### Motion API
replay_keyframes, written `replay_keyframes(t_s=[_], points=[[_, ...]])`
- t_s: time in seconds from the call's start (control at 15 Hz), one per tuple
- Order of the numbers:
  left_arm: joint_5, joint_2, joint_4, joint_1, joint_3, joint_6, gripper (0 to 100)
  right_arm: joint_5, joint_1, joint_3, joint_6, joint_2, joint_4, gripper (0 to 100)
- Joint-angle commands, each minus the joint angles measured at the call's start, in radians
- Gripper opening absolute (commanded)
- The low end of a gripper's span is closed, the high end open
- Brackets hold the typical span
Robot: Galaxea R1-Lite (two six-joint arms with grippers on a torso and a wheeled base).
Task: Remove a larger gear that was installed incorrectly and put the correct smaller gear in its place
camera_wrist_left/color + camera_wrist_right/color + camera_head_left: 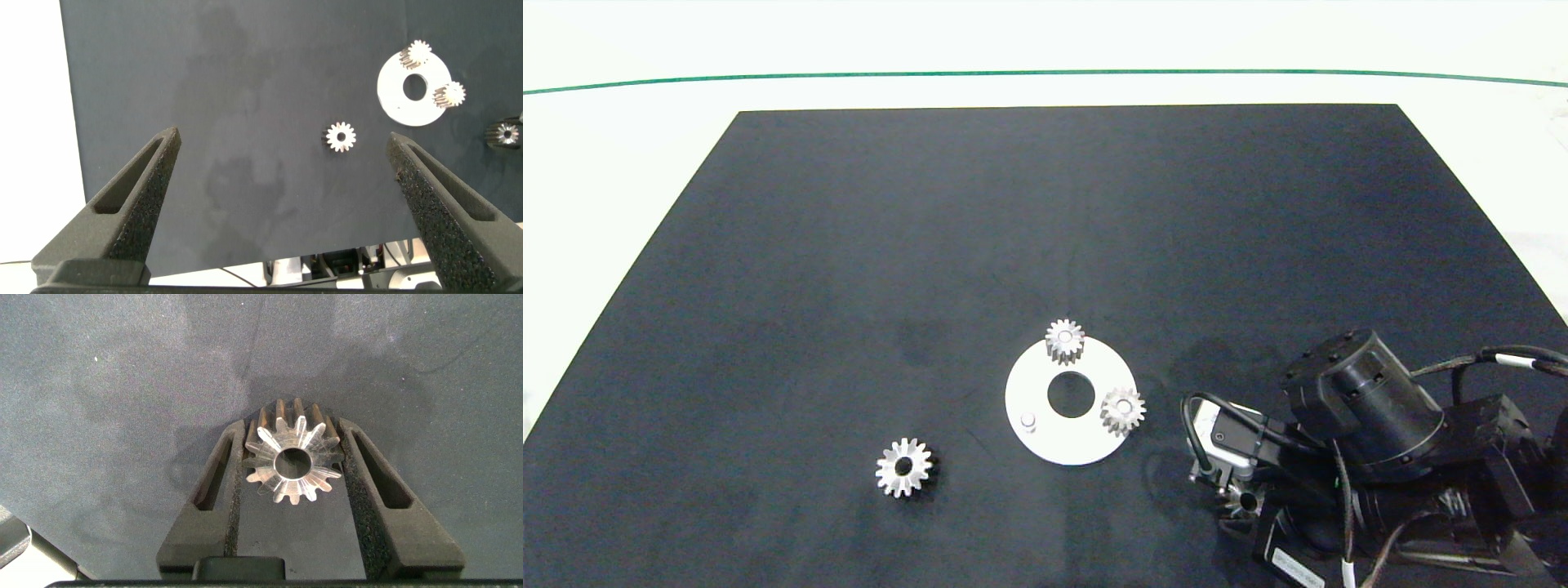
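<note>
right hand was clamped on the smaller gear, its two grey fingers pressing the teeth from either side, the bore facing the wrist camera. seen from above, this hand sat low over the black mat near the worktop's front right, well apart from the white round plate.

the plate carried two small gears on its pegs, one at the far rim and one at the right rim, and a third peg at the near left stood bare. the larger gear lay flat on the mat, off the plate to its left and clear of it. so the removal looked done and the replacement step was in hand: the gear was gripped but not yet carried over.

the next move would likely call for lifting the gear, bringing it over the bare peg with the bore lined up and level, and lowering it so its teeth do not jam.

left hand hung high with fingers spread wide, holding nothing, idle.

a white label on the right arm bore print too small to read; no other writing showed.
</note>
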Motion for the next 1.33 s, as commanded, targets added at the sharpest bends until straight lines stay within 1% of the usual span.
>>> replay_keyframes(t_s=[0.07, 0.13, 0.27, 0.33, 0.47, 0.53, 0.6, 0.67, 0.73, 0.93, 1.0, 1.13, 1.33], points=[[0.002, 0.003, 0.007, 0.000, 0.000, -0.001, 100, 0.001, 0.003, -0.005, -0.001, -0.019, 0.005, 23], [0.002, 0.003, 0.007, -0.002, 0.000, -0.001, 100, -0.001, 0.006, -0.032, -0.012, -0.033, 0.016, 22], [0.002, 0.003, 0.008, -0.002, 0.000, -0.001, 100, -0.004, 0.023, -0.094, -0.020, -0.038, 0.037, 19], [0.002, 0.003, 0.007, -0.002, 0.000, -0.001, 100, -0.010, 0.055, -0.175, -0.026, -0.031, 0.105, 19], [0.002, 0.003, 0.008, -0.002, 0.000, -0.001, 100, -0.016, 0.078, -0.328, -0.027, -0.018, 0.254, 19], [0.002, 0.003, 0.008, -0.002, 0.000, -0.001, 100, -0.016, 0.091, -0.411, -0.027, 0.004, 0.310, 19], [0.002, 0.003, 0.008, -0.002, 0.001, -0.001, 100, -0.016, 0.100, -0.480, -0.026, 0.028, 0.346, 19], [0.002, 0.003, 0.008, -0.002, 0.001, -0.001, 100, -0.016, 0.108, -0.514, -0.026, 0.045, 0.360, 19], [0.002, 0.001, 0.008, 0.000, 0.000, -0.001, 100, -0.016, 0.126, -0.592, -0.023, 0.096, 0.378, 19], [0.002, -0.009, 0.008, 0.001, -0.005, -0.001, 100, -0.016, 0.160, -0.735, -0.021, 0.217, 0.392, 19], [0.002, -0.011, 0.007, 0.001, -0.006, -0.001, 100, -0.016, 0.172, -0.789, -0.018, 0.254, 0.416, 19], [0.002, -0.012, 0.008, 0.003, -0.012, -0.001, 100, -0.017, 0.195, -0.911, -0.011, 0.315, 0.513, 19], [0.002, -0.014, 0.008, 0.003, -0.012, -0.001, 100, -0.019, 0.216, -1.106, -0.011, 0.397, 0.633, 19]])
